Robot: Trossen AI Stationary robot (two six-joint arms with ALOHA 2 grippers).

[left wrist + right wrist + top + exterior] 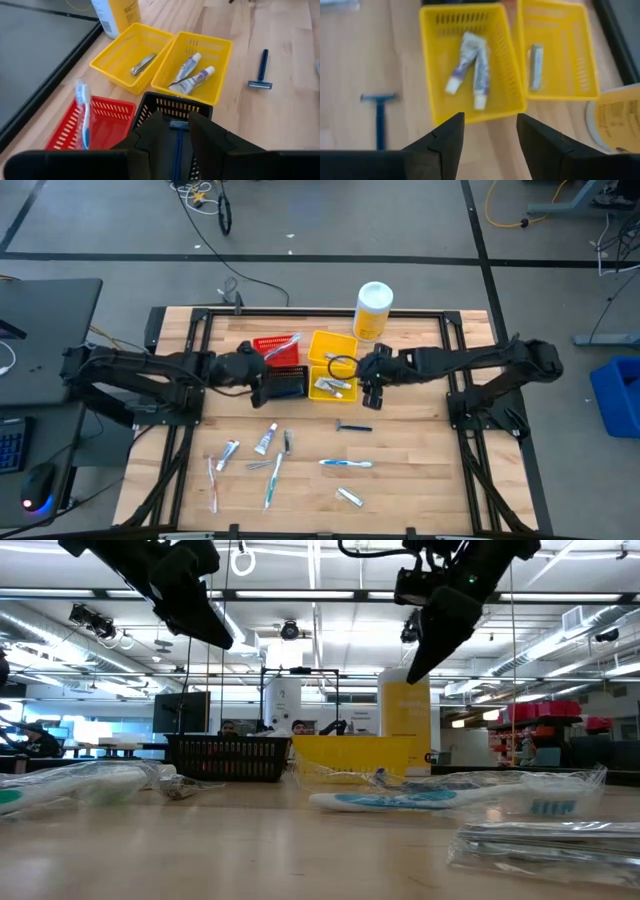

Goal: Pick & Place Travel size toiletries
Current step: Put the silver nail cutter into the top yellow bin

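Now L gripper (pixel 179 135) empty over black bin (pixel 155 103) w/ razor in it.

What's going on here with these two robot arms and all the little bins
The robot is sorting travel toiletries into small bins. The left hand is empty over the black bin, where a blue razor lies. The right hand hangs open and empty over the yellow bin that holds two small tubes. A toothbrush lies in the red bin. Another razor, toothbrushes and tubes lie loose on the table.
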